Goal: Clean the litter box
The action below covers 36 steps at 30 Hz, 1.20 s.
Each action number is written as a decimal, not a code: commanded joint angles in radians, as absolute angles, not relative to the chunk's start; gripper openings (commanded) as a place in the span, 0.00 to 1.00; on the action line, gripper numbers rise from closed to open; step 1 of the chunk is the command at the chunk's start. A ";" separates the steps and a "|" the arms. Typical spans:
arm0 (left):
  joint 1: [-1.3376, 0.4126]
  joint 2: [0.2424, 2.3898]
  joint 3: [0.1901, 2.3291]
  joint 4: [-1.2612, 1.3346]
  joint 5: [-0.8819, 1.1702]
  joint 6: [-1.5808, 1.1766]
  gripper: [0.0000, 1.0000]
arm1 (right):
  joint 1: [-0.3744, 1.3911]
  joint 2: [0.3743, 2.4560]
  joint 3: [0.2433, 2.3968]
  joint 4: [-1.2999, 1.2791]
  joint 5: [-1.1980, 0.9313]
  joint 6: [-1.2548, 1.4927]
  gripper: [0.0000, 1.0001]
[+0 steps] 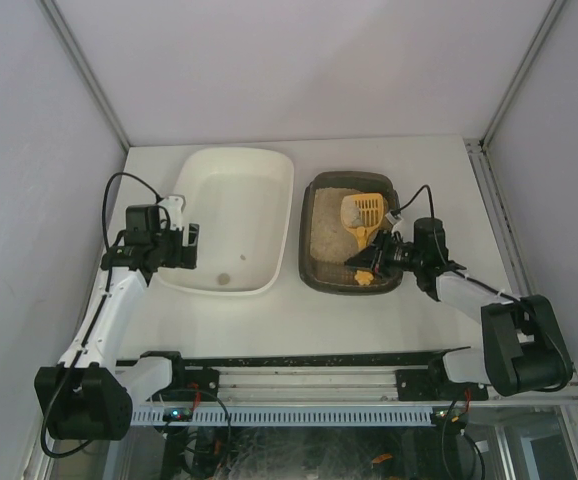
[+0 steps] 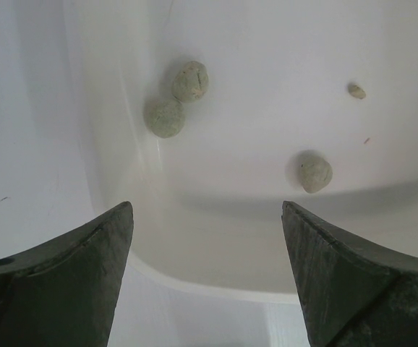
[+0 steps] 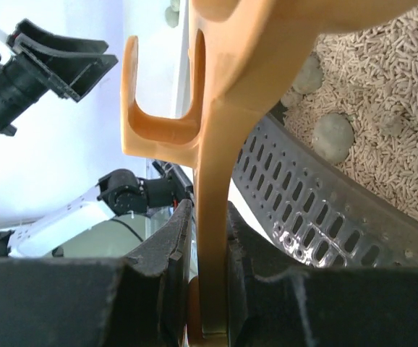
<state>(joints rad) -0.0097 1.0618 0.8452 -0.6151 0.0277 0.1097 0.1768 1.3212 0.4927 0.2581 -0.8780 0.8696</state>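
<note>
Now | litter box (image 1: 305, 240): dark brown-grey | pale pellet litter (image 3: 401, 101) | grey clumps (image 3: 333, 136)

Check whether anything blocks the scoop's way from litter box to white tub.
Nothing visible blocks the scoop. Only the litter box rim and the white tub wall lie between; the left gripper sits open at the tub's far side.

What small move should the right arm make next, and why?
Probably move the orange scoop toward the white tub: the right gripper grips its handle, its head holds greyish clumps, and other clumps lie in the tub.
</note>
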 commanded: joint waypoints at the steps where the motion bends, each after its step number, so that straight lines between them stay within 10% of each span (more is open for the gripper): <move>1: -0.005 1.048 0.827 -0.597 0.051 0.136 0.87 | 0.111 1.293 0.481 0.369 -0.927 0.901 0.00; 18: -0.005 1.060 0.827 -0.606 0.063 0.143 0.87 | 0.198 1.611 0.362 1.389 -1.040 1.490 0.00; 36: -0.004 1.075 0.835 -0.624 0.085 0.152 0.87 | 0.276 1.582 0.371 1.181 -1.005 1.329 0.00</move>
<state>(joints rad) -0.0097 1.0782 0.8452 -0.6338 0.0608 0.1280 0.1757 1.6531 0.3206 1.3396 -1.0206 1.4803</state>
